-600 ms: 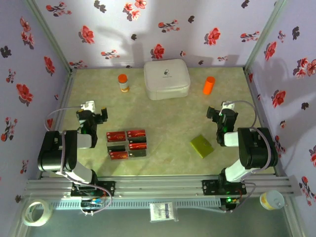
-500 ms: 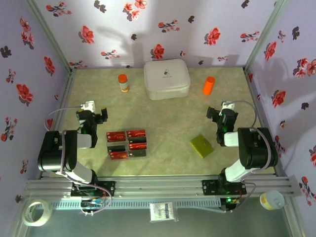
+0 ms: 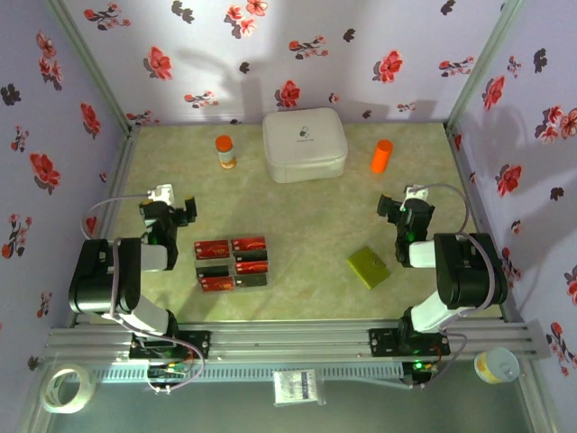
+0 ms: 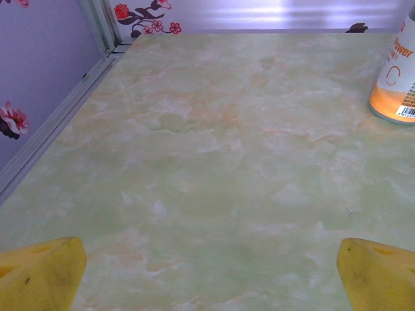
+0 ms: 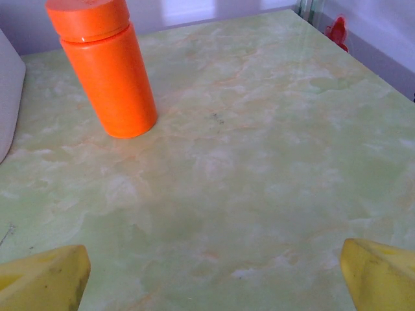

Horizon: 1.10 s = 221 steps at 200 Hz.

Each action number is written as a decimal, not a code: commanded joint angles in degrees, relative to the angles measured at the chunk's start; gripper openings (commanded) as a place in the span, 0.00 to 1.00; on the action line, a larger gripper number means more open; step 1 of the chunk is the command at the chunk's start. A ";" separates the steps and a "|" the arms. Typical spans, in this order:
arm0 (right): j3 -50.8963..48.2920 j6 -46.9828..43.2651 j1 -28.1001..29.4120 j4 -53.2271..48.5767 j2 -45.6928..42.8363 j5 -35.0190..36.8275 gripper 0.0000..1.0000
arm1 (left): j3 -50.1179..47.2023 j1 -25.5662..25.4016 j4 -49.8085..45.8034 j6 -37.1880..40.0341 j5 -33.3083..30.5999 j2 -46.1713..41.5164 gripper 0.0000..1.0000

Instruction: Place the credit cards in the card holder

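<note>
Several credit cards (image 3: 232, 262), red and dark, lie flat in a tight block on the table's near left-centre. The olive-green card holder (image 3: 369, 267) lies closed and turned at an angle on the near right. My left gripper (image 3: 169, 202) hovers left of the cards, apart from them, open; its yellow fingertips (image 4: 42, 275) stand wide over bare table. My right gripper (image 3: 405, 202) sits up and right of the card holder, open too, with yellow fingertips (image 5: 379, 275) spread and nothing between them.
A large white rounded case (image 3: 304, 144) stands at the back centre. An orange-capped small bottle (image 3: 224, 151) is to its left and an orange cylinder (image 3: 381, 155) to its right. Floral walls close in the table on three sides.
</note>
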 commanded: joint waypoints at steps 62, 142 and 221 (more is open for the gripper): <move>0.74 -0.75 -0.49 0.06 -0.20 -1.45 0.99 | 1.01 0.03 -0.44 -0.01 0.94 0.05 1.00; 13.98 25.70 -0.64 -44.38 -30.01 3.23 0.99 | 11.61 0.47 -31.34 -9.75 -14.06 -16.44 1.00; 17.60 20.52 32.10 -61.33 -29.53 -13.03 0.94 | 17.45 -0.13 -90.36 -50.38 -10.98 -34.12 1.00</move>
